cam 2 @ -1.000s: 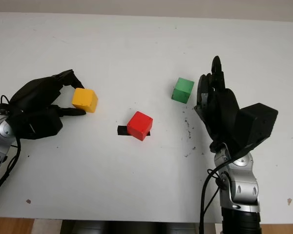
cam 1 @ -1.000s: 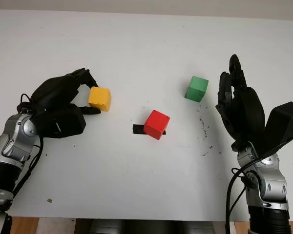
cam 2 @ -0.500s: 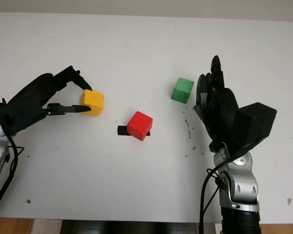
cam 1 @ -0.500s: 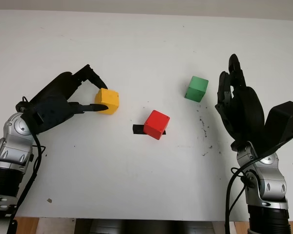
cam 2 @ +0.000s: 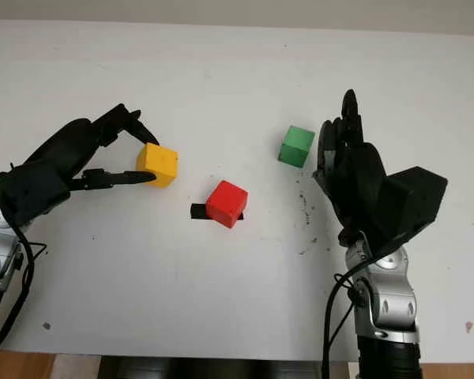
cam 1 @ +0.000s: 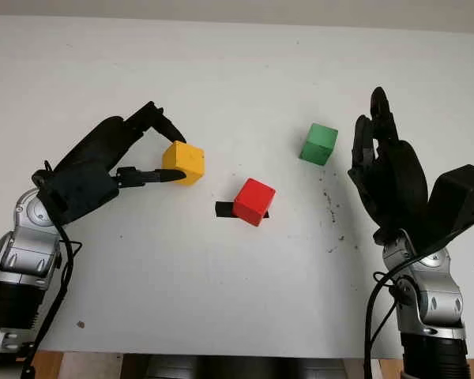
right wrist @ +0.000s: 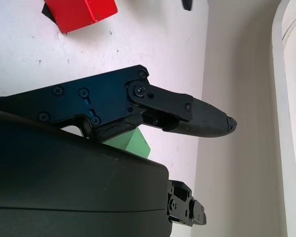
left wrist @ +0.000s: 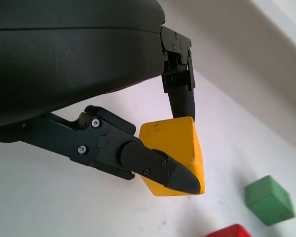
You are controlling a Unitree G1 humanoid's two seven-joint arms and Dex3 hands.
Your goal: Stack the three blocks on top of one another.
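Observation:
My left hand (cam 1: 164,151) is shut on the yellow block (cam 1: 183,163), pinching it between fingertips (left wrist: 180,178) and holding it above the white table (cam 1: 221,71), left of centre. The red block (cam 1: 253,201) sits mid-table on a strip of black tape (cam 1: 223,209), a short way right of the yellow one. The green block (cam 1: 319,144) stands farther back on the right. My right hand (cam 1: 383,170) is open and upright just right of the green block, apart from it. In the left wrist view the green block (left wrist: 269,201) and a corner of the red block (left wrist: 232,231) lie beyond the yellow block (left wrist: 173,155).
Small dark specks (cam 1: 330,207) mark the table between the red block and my right hand. The table's front edge (cam 1: 221,353) runs along the bottom of the head views.
My left hand has lifted the yellow block and carried it to the right, toward the red block. The right hand, red block and green block have not moved.

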